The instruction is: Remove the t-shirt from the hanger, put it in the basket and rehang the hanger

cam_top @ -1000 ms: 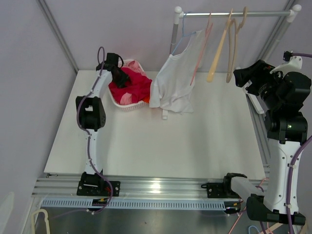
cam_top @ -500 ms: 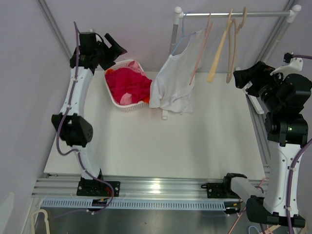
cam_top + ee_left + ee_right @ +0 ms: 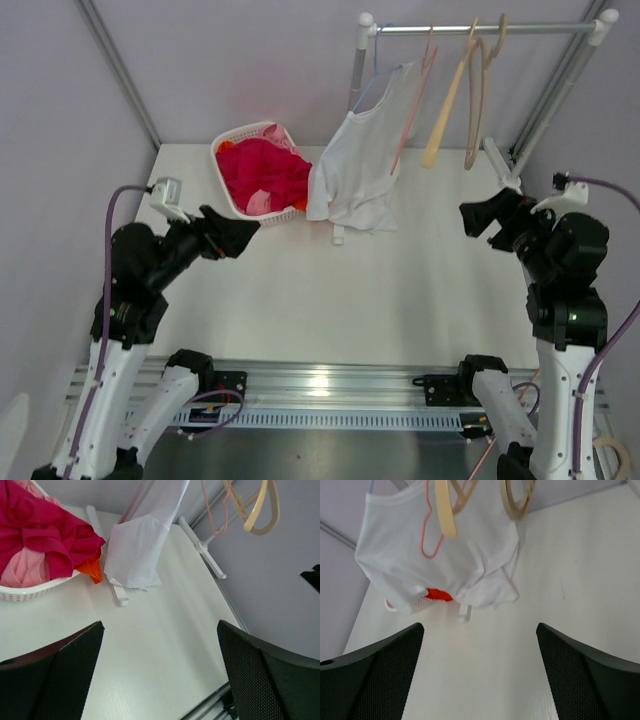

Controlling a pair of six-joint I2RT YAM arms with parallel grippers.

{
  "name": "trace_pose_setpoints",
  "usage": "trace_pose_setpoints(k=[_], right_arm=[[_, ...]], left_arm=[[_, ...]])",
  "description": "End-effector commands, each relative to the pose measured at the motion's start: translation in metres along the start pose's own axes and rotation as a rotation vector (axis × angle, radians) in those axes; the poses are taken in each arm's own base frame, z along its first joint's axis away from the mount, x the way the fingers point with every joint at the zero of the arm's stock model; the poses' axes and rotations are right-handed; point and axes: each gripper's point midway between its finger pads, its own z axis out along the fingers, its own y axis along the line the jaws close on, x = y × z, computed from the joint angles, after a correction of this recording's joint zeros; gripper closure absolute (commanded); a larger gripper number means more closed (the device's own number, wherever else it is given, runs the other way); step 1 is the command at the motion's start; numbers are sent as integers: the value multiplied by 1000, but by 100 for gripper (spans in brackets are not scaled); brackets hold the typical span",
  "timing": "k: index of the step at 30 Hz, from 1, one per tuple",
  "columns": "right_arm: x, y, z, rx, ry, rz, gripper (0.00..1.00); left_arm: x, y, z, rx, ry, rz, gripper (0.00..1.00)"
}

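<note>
- Table (image 3: 400, 300): rail (image 3: 500, 28) runs above the far edge, over its right half.
- T-shirt (image 3: 355, 170): white, on the blue hanger (image 3: 372, 85) at the rail's left end, about mid far edge. Long axis vertical, hem bunched on the desk just beside the basket (image 3: 262, 218).
- Left gripper (image 3: 243, 233): jaws wide apart, empty, near the left edge, aimed right toward the hem.
- Right gripper (image 3: 474, 221): jaws spread, empty, near the right edge, facing left at the shirt.
- Shirt sits between them, farther back; neither arm is clearly nearer.
</note>
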Motion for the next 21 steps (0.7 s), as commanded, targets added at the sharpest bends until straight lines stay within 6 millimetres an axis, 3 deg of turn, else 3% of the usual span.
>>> trace_pose_setpoints(k=[1,3,4,9,14,21], right_arm=[[40,0,-14,-59,56,4,1],[53,1,-28,-81,40,0,1],[65,-2,-28,-81,60,7,1],[93,-6,-37,-100,111,-3,0],[97,-14,-41,-60,125,-30,0],[99,-15,-42,-58,127,-42,1]], left_arm=[[15,6,-14,1,-7,80,1],[27,8,-27,-4,12,98,1],[39,12,-28,3,38,98,0],[62,22,-34,14,28,108,1],[72,27,-31,4,71,99,1],[71,29,-32,-7,62,96,1]])
